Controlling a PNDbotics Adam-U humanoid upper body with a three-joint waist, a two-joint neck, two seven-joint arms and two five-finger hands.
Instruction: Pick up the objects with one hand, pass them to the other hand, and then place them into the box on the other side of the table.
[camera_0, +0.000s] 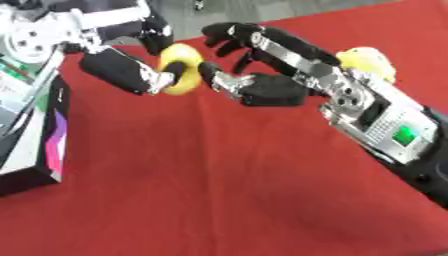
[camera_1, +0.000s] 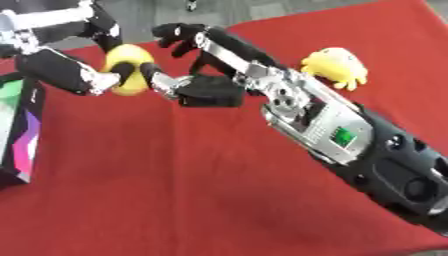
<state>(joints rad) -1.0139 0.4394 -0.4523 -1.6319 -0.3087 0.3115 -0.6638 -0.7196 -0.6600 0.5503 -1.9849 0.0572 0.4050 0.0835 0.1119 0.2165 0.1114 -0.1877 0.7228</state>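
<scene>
Red cloth (camera_0: 219, 200) lies under our handover: left hand (camera_0: 131, 70) grips the yellow ring (camera_0: 181, 67); right hand (camera_0: 262, 85), fingers spread, has let go.

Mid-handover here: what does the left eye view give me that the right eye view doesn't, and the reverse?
The left eye view shows more of the box at the table's left. Only the right eye view shows the yellow toy whole, clear of the right arm; the left eye view hides part of it. Both show the left hand curled on the yellow ring, the right hand open beside it over the red cloth.
</scene>
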